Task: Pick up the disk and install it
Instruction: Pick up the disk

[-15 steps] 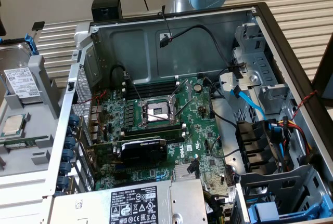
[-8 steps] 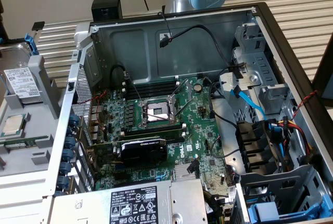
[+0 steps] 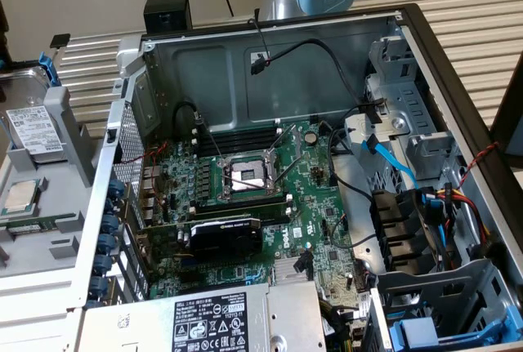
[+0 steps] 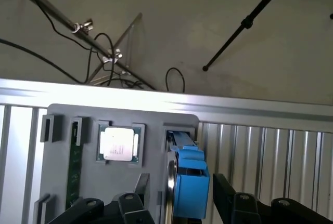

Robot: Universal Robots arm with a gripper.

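Observation:
The disk (image 3: 34,127), silver-grey with a white label and a blue carrier frame, stands on edge in a grey holder tray (image 3: 69,123) at the exterior view's left, outside the computer case. In the wrist view the disk's (image 4: 188,185) blue carrier and thin metal edge rise from a slot of the tray (image 4: 62,115). My gripper (image 4: 179,203) is open and straddles the disk, with one black finger (image 4: 131,204) on each side. A gap shows on the metal-edge side; the other finger sits close to the blue frame.
The tray also holds a square processor chip (image 4: 118,145) and a green memory stick (image 4: 74,167). The open case shows the motherboard (image 3: 245,180), a power supply with a warning label (image 3: 212,319), loose cables, and a drive bay with a blue carrier (image 3: 441,331) at the exterior view's lower right.

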